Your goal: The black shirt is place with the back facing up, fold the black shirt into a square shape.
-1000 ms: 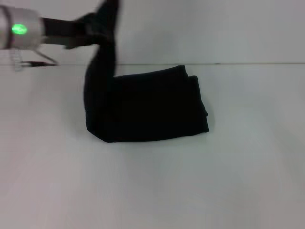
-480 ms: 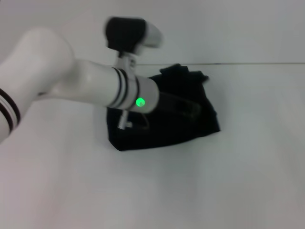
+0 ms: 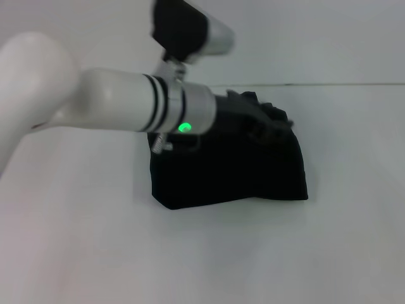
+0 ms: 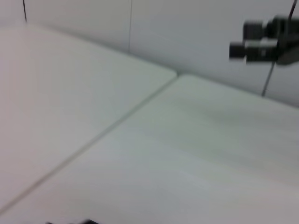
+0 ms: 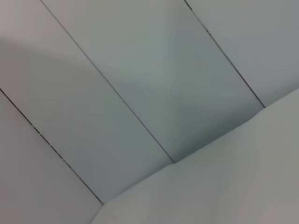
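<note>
1. Left arm [image 3: 126, 114]: reaches in from the left and runs across the top of the bundle. The left hand [image 3: 266, 123] sits at the far right corner, dark against dark cloth; it is narrowly open, but cannot tell whether it is holding a fold.
2. The black shirt [image 3: 231, 168]: lies directly beneath and just nearer than the hand, on the white surface [image 3: 202, 253]. It is already a compact, roughly squarish block. The edge at the hand is bunched and raised; the near edge lies flat.
3. Handling, as a judgement: soft, light, limp fabric. It will sag and drag its lower layers if lifted by one point. Best hold is a pinch through all layers at a corner or along the folded edge, then smooth the bunched corner flat.
4. Right hand: in view at the upper right of the left wrist picture.
</note>
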Controlling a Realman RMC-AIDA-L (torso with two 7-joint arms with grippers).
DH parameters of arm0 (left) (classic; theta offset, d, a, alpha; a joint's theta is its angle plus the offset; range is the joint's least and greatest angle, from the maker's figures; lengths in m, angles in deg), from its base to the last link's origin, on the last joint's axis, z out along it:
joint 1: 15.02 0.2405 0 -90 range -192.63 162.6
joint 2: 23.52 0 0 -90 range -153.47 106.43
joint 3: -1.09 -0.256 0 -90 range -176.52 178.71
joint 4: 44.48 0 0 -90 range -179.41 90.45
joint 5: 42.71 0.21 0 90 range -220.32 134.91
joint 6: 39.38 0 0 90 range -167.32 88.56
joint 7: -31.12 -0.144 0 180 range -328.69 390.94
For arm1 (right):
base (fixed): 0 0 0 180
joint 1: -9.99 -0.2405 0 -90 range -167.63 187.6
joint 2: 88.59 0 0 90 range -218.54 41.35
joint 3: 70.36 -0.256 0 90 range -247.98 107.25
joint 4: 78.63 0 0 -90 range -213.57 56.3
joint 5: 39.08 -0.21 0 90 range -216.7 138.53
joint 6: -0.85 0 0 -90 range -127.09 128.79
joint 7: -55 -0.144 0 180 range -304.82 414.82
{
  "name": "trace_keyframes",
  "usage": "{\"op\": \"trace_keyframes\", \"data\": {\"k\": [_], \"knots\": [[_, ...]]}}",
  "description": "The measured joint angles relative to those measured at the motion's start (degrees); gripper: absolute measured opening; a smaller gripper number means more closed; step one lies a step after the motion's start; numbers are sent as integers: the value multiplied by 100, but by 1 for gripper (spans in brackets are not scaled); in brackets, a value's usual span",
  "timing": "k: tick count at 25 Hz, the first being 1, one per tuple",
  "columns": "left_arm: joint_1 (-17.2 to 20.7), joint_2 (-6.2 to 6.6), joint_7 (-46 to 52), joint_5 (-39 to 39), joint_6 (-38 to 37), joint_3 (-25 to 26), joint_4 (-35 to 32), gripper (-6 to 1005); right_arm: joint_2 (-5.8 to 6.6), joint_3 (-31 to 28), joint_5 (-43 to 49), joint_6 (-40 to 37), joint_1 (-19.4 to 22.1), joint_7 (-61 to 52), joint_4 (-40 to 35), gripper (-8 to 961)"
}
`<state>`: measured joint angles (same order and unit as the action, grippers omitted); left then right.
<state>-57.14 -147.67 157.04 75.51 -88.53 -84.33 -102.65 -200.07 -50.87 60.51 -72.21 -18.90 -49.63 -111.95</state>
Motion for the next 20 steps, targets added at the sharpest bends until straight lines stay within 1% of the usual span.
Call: {"op": "trace_keyframes", "data": {"k": [1,2,4,5,7,8,9,10,11,12,13,14,15,16,17,18,19,20], "knots": [[87,-1,66,-21,-1,142,-101,331,7,35,24,18,-13,-61,1,744],[157,2,253,-53,-17,464,-174,351,24,86,67,47,-31,-147,1,744],[191,20,691,-76,-114,943,-165,389,84,236,248,89,-91,-420,1,744],[192,47,1018,-80,-247,1212,-129,409,119,319,346,94,-131,-557,1,744],[148,153,1534,-85,-682,1757,13,448,198,533,668,79,-230,-976,4,744],[121,215,1709,-94,-882,2004,90,531,242,643,848,54,-284,-1236,4,744],[75,317,1975,-109,-1228,2349,242,615,293,768,1056,10,-345,-1510,4,744],[46,397,2142,-115,-1449,2575,355,698,333,867,1255,-32,-394,-1760,4,744],[28,489,2304,-116,-1719,2766,499,734,415,1072,1666,-143,-511,-2225,4,744],[18,581,2386,-117,-1928,2931,627,770,460,1165,1865,-202,-575,-2457,4,744],[18,668,2441,-117,-2174,3076,774,806,460,1165,1865,-202,-575,-2457,4,744],[22,780,2428,-120,-2427,3227,929,842,507,1257,2119,-267,-656,-2712,4,743],[30,848,2401,-123,-2610,3320,1044,878,528,1292,2269,-312,-715,-2857,4,743],[44,956,2333,-125,-2836,3460,1199,914,567,1332,2453,-359,-788,-3022,4,743],[51,1048,2249,-129,-3035,3570,1351,921,595,1358,2648,-425,-885,-3183,6,743],[54,1108,2201,-133,-3145,3639,1433,927,614,1370,2806,-467,-955,-3313,8,743],[61,1205,2121,-138,-3324,3765,1600,934,633,1378,2994,-506,-1055,-3462,8,743],[65,1270,2077,-138,-3433,3834,1717,940,638,1381,3128,-506,-1125,-3555,9,743]]}}
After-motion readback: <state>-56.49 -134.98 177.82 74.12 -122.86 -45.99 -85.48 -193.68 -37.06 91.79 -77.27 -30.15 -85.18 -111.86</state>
